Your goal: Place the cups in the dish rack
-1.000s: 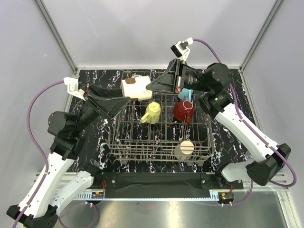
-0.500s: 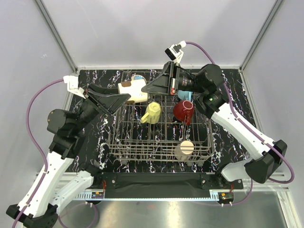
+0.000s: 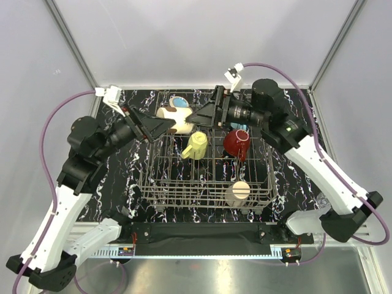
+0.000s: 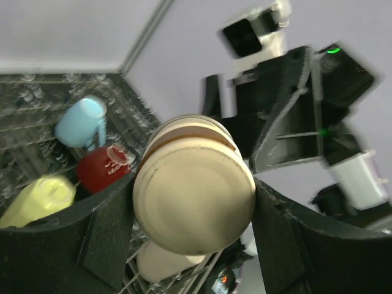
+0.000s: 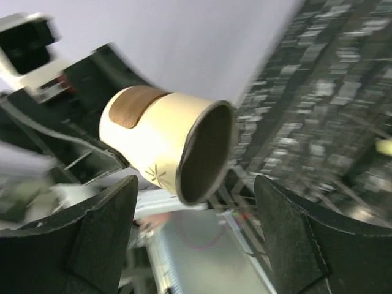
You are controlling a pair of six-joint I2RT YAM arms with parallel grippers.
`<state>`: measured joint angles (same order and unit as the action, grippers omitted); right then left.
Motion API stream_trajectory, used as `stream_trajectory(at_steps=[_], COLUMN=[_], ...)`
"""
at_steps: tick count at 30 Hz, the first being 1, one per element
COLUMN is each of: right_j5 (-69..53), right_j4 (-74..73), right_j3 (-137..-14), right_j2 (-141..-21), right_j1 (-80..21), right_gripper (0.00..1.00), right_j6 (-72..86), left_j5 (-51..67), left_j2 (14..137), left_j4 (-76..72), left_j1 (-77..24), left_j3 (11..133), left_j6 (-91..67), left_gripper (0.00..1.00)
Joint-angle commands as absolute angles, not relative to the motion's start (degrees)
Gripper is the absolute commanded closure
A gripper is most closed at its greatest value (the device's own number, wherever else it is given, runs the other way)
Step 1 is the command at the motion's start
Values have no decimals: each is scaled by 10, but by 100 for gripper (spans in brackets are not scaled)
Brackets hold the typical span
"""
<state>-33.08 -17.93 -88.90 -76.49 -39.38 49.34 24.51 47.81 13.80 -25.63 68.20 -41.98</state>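
**Handover: the brown-patched cream cup (image 3: 174, 117) goes from the right gripper (image 3: 193, 115) to the left gripper (image 3: 166, 125) above the dish rack (image 3: 184, 184)**

Seen from above, the brown-patched cream cup hangs on its side in the air over the rack's far left corner, between the two grippers. A second ago the right gripper alone clenched it while the left one waited wide open. Now the roles are swapped. The left wrist view shows the left jaws pressed against both sides of the cup near its base, grasping it. The right wrist view shows the right jaws released, standing clear on either side of the cup's open mouth. The handover looks complete, so the left arm probably has to set this cup down among the tines next. Already in the rack are a yellow-green mug (image 3: 196, 145) and a red mug (image 3: 236, 143) near the middle. A light blue mug (image 4: 79, 121) lies toward the far edge, and a plain cream cup (image 3: 237, 193) sits at the near edge.
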Motion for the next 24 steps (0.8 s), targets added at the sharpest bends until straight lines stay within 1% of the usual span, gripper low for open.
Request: stream_trajectory(at_steps=[1,2,4,5,8,9,12,13,15,17,20,22,24], right_j5=[-102,-5,92,168,268,284,313,309,295,275,265,266,266], right_j4=[-452,-510,-551,-577,-611,-618,-640,-642,-636,-624,-621,-624,-621], right_j3=[-951,-954,-943,-935,-902,-890,-877,-873,-859,-848,-837,-837,-835], right_j2=[-731,-729,-713,-706,-683,-676,-670,-669,-663,-657,-653,-650,-645], right_j1=[-395,-395,-395,-395,-395,-395,-391,-389,-388,-388,-386,-387,-387], right_gripper=[16,16,16,16,16,16,16,16,16,16,15,15,15], right_j6=[345,340,324,319,302,299,308,312,316,315,314,312,305], left_j5=[198,189,160,150,102,71,6,2,-46,-62,-133,-181,-223], left_j2=[512,524,556,571,598,605,644,663,678,694,690,688,707], left_j4=[299,322,378,389,421,438,471,478,493,500,528,547,596], left_j1=[-265,-268,-286,-294,-335,-360,-411,-432,-450,-462,-463,-463,-462], left_j3=[729,743,757,763,768,770,783,789,793,797,803,811,830], left_j6=[-337,-315,-289,-284,-273,-270,-258,-255,-253,-250,-244,-210,-196], left_gripper=[100,100,100,100,100,100,100,100,100,100,100,100,100])
